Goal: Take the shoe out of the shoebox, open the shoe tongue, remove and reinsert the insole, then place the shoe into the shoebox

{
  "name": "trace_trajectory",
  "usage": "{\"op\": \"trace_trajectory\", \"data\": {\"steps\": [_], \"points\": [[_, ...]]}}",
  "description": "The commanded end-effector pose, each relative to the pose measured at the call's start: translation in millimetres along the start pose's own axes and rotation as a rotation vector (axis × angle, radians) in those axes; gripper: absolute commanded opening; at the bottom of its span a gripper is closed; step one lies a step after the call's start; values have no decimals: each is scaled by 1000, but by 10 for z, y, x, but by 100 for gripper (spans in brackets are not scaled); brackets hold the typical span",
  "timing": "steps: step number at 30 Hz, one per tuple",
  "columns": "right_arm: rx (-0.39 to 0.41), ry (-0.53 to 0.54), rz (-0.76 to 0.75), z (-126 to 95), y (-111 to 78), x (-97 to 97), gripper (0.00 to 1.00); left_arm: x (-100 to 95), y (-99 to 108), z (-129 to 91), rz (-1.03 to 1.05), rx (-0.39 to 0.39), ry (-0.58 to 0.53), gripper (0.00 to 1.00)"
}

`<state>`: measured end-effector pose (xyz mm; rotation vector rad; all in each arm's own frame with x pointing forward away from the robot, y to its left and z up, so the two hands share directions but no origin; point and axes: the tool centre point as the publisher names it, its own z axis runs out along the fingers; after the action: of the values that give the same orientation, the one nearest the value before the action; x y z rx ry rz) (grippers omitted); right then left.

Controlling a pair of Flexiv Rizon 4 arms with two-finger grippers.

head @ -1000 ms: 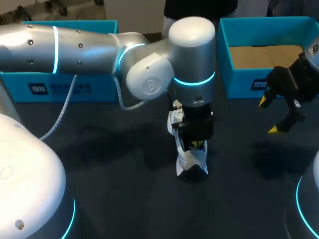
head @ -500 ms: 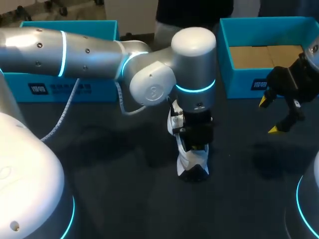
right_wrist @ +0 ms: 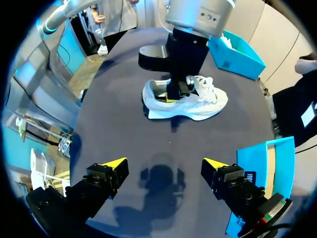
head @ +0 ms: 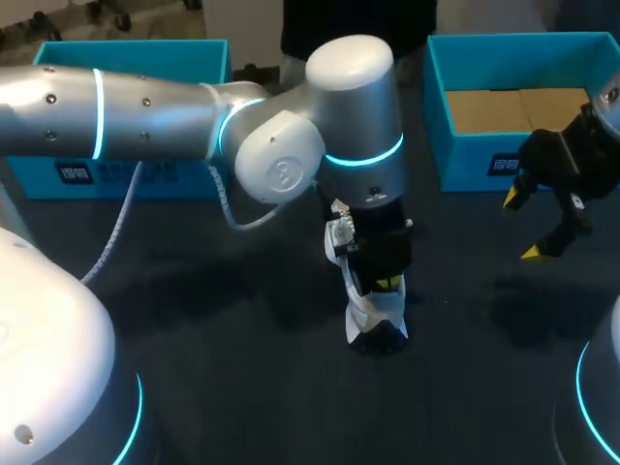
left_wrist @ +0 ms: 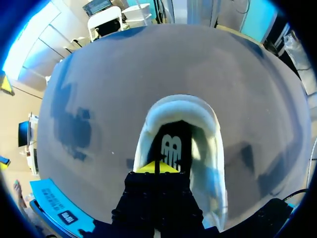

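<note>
While the white sneaker (head: pixel 376 315) stands on the tabletop (head: pixel 242 378) near the teal shoebox (head: pixel 465 167), left claw (left_wrist: pixel 157 167) sits inside its opening, tips together; right claw (right_wrist: pixel 164 162) hangs wide open, empty.

Two silver arms with cyan light bands and black grippers

The left arm (head: pixel 145 111), coming in from the left of the frame, is a brushed silver tube dotted with small dark screws and ringed by a cyan light band. Its rounded joints are pale grey; one carries a round cap with a faint embossed mark, and the one next to it has a cyan ring. A thin grey cable (head: pixel 121 218) loops under the arm. The left gripper (head: pixel 387 279) has a matte black body with a small metal fitting beside it. A white domed base (head: pixel 48 358) with a cyan rim fills the lower left corner. The right gripper (right_wrist: pixel 164 162) is black and angular, and its two fingers (right_wrist: pixel 101 181) end in bright yellow wedge tips.
</note>
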<state>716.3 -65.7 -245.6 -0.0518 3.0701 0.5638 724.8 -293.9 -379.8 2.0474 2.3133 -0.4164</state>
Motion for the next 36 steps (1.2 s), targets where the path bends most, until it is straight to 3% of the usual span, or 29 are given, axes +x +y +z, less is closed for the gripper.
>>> {"op": "trace_trajectory", "data": {"steps": [1, 8, 14, 26, 36], "points": [[3, -1, 1, 5, 4, 2, 100, 26, -43, 149, 0, 7, -36, 0], [3, -1, 1, 5, 4, 2, 100, 64, -48, 389, -15, 8, -44, 0], [3, -1, 1, 5, 4, 2, 100, 207, -34, 520, -10, 3, 38, 0], [3, -1, 1, 5, 4, 2, 100, 481, -16, 342, 45, -4, 199, 0], [3, -1, 1, 5, 4, 2, 100, 411, 51, 41, 24, -15, 102, 0]]}}
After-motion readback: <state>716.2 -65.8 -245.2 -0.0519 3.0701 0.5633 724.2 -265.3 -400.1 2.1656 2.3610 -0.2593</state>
